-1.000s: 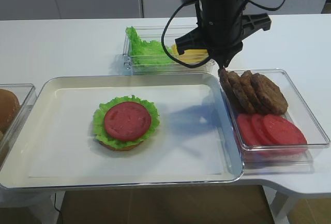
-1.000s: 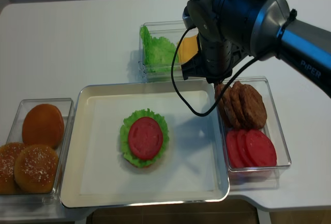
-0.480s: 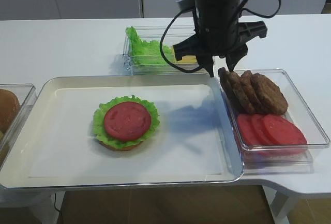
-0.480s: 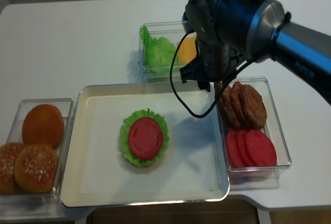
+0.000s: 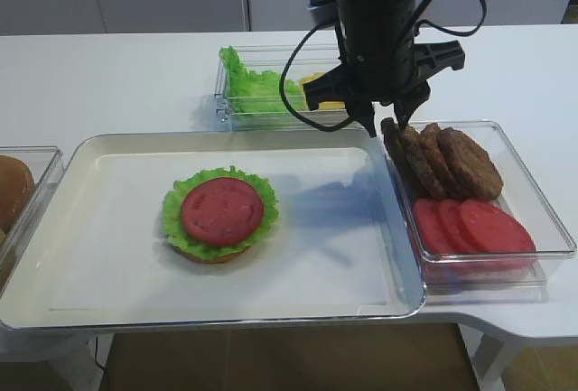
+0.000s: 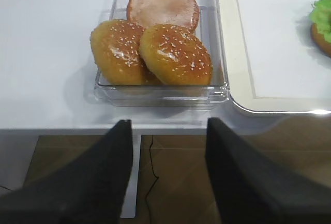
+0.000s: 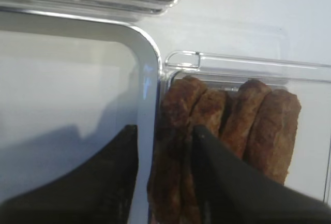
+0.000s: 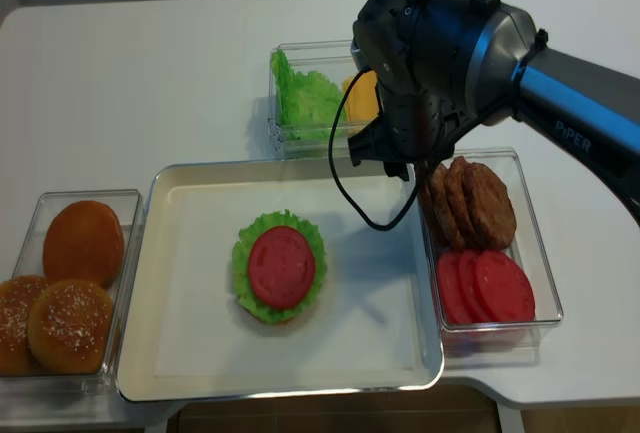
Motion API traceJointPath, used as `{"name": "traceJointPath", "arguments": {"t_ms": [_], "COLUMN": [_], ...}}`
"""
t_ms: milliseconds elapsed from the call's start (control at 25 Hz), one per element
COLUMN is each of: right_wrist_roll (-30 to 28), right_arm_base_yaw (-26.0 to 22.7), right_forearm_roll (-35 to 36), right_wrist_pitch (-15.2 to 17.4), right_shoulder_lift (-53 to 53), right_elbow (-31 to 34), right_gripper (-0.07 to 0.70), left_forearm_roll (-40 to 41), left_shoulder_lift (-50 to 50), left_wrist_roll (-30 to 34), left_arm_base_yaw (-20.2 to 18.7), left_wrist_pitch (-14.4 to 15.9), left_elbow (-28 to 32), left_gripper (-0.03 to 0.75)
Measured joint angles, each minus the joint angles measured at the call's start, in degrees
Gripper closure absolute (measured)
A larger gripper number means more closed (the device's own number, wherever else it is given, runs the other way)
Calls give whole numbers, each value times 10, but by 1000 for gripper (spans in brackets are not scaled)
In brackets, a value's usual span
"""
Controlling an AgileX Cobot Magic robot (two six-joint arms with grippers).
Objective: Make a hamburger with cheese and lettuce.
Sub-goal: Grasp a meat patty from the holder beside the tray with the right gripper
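Our right gripper (image 7: 163,177) now parted, was pinched shut second ago; leftmost patty (image 7: 173,146) between jaws, ungripped. Patty pickup starting; hamburger (image 5: 220,214) waits mid-tray.

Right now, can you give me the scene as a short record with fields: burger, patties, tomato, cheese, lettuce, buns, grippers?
burger: burger on the tray, tomato slice on top, no patty or cheese yet
patties: patties on edge in the right bin
tomato: slices in front of the patties
cheese: cheese, mostly hidden by the arm
lettuce: lettuce in the back bin
buns: buns in the left bin
right gripper: right gripper open, straddling the leftmost patty
left gripper: left gripper open, empty
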Motion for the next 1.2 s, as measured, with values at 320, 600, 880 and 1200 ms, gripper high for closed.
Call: {"name": "traceJointPath", "arguments": {"t_ms": [320, 600, 880, 1200], "right_wrist_roll": [0, 0, -1, -2], "right_arm_base_yaw": [0, 0, 0, 0], "right_forearm_roll": [0, 0, 0, 0], "right_wrist_pitch": [0, 0, 0, 0], "right_shoulder_lift": [0, 0, 0, 0], "right_elbow": [0, 0, 0, -1], "right_gripper": [458, 482, 528, 568], "left_forearm_roll": [0, 0, 0, 0], "left_shoulder_lift": [0, 0, 0, 0], "left_wrist_roll": [0, 0, 0, 0], "left_arm_base_yaw": [0, 0, 0, 0], "left_wrist_pitch": [0, 0, 0, 0], "left_elbow": [0, 0, 0, 0], "left_gripper": [371, 371, 371, 371]}}
